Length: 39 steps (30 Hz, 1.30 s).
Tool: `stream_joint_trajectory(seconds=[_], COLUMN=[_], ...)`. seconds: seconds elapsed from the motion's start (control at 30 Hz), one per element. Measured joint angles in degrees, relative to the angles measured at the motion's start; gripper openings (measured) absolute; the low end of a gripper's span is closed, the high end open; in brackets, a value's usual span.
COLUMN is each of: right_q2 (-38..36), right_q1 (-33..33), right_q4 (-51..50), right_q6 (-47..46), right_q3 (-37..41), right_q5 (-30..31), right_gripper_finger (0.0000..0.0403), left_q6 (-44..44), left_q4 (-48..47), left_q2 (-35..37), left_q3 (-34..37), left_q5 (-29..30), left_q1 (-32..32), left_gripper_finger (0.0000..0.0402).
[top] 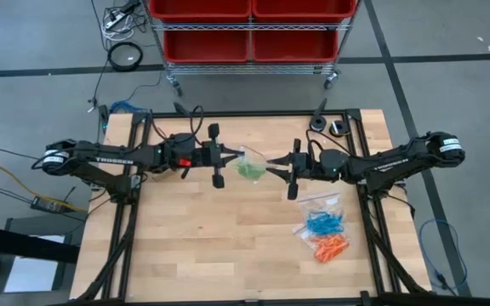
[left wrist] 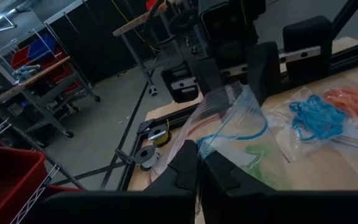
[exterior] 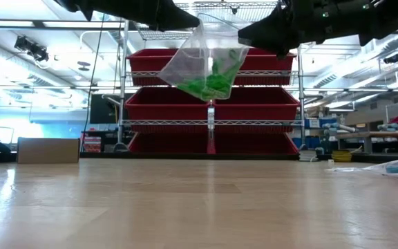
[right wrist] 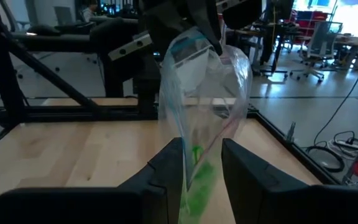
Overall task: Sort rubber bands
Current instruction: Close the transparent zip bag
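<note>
1. Above the middle of the table (top: 185,255), the left arm held one clear bag (exterior: 202,66) up in the air between the two grippers.
2. Green bands (exterior: 209,84) sat in the low corner of that bag, well off the wood.
3. The left gripper (top: 225,158) had its fingers shut tight on one edge of the bag, near the blue zip line.
4. The right gripper (top: 281,168) had its fingers part way apart with the other side of the bag running between them. It was still closing and had no hold yet.
5. Blue bands (top: 323,223) and orange bands (top: 330,248) lay on the table in front of the right arm, with more clear plastic (top: 317,206) around them.
6. I think the job was part done: green looked bagged, and blue and orange were in clear bags too.
7. Things that could go wrong:
   - The right fingers could let the thin plastic slip out. Then the bag would swing down from the left side.
   - If the bag tipped with its mouth open, the green bands could spill out onto the table.
   - If the arms pulled apart too hard, the bag could stretch or rip.
   - If the bag dropped near the blue and orange bands, the colours could get mixed again.
</note>
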<state>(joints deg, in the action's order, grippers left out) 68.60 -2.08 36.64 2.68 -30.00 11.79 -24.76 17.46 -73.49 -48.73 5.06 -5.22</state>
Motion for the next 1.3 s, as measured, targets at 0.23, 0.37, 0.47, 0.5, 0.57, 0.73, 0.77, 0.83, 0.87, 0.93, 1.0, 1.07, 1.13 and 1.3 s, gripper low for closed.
stream_joint_trajectory(seconds=[0.23, 0.37, 0.47, 0.5, 0.57, 0.73, 0.77, 0.83, 0.87, 0.93, 1.0, 1.07, 1.13, 1.3], right_q2=[0.0, 0.0, 0.0, 0.0, 0.0, 0.0, 0.0, 0.0, 0.0, 0.0, 0.0, 0.1, 0.8, 4.0], right_q1=[0.0, 0.0, 0.0, 0.0, 0.0, 0.0, 0.0, 0.0, 0.0, 0.1, 0.5, 1.2, 1.8, 3.7], right_q4=[0.0, -0.2, -0.2, -0.2, -0.2, -0.3, -0.3, -0.6, -0.8, -1.8, -3.3, -4.4, -4.3, -4.4], right_q6=[0.0, 0.7, 1.2, 1.4, 1.9, 2.0, 2.0, 1.9, 1.6, 0.9, -0.1, -1.1, -1.6, -2.0], right_q3=[0.0, 0.0, 0.0, 0.0, 0.0, 0.0, 0.0, 0.0, 0.0, 0.0, 0.0, 0.0, 0.0, -1.9], right_q5=[0.0, -0.7, -1.1, -1.1, -1.5, -1.5, -1.6, -2.4, -2.8, -3.6, -5.2, -7.1, -8.8, -13.6], right_gripper_finger=[0.0084, 0.0053, 0.0025, 0.0016, 0.0004, 0.0005, 0.0003, 0.0001, 0.0001, 0.0001, 0.0000, 0.0000, 0.0000, 0.0000], left_q6=[0.0, 0.0, 0.0, 0.0, 0.0, 0.0, 0.0, -0.3, -0.7, -2.1, -2.8, -2.9, -2.3, -1.6], left_q4=[0.5, 0.4, 0.4, 0.4, 0.4, -0.4, -1.0, -3.0, -4.2, -6.7, -8.2, -8.9, -9.7, -13.1], left_q2=[0.0, 0.0, 0.0, 0.0, 0.0, 0.0, 0.0, 0.0, 0.0, 0.0, 0.0, 0.0, 0.0, 0.0], left_q3=[0.0, 0.0, 0.0, 0.0, 0.0, 0.0, 0.0, 0.0, 0.0, 0.0, 0.0, 0.0, 0.0, 0.0], left_q5=[0.0, -0.4, -0.5, -0.5, -0.5, -0.5, -0.5, -0.7, -0.7, -0.7, -1.5, -4.5, -8.9, -12.5], left_q1=[0.0, 0.0, 0.0, 0.0, 0.0, 0.0, 0.0, 0.0, 0.0, 0.0, 0.0, 0.0, 0.0, 0.0], left_gripper_finger=[0.0010, 0.0010, 0.0010, 0.0010, 0.0010, 0.0010, 0.0010, 0.0010, 0.0010, 0.0010, 0.0010, 0.0010, 0.0010, 0.0013])
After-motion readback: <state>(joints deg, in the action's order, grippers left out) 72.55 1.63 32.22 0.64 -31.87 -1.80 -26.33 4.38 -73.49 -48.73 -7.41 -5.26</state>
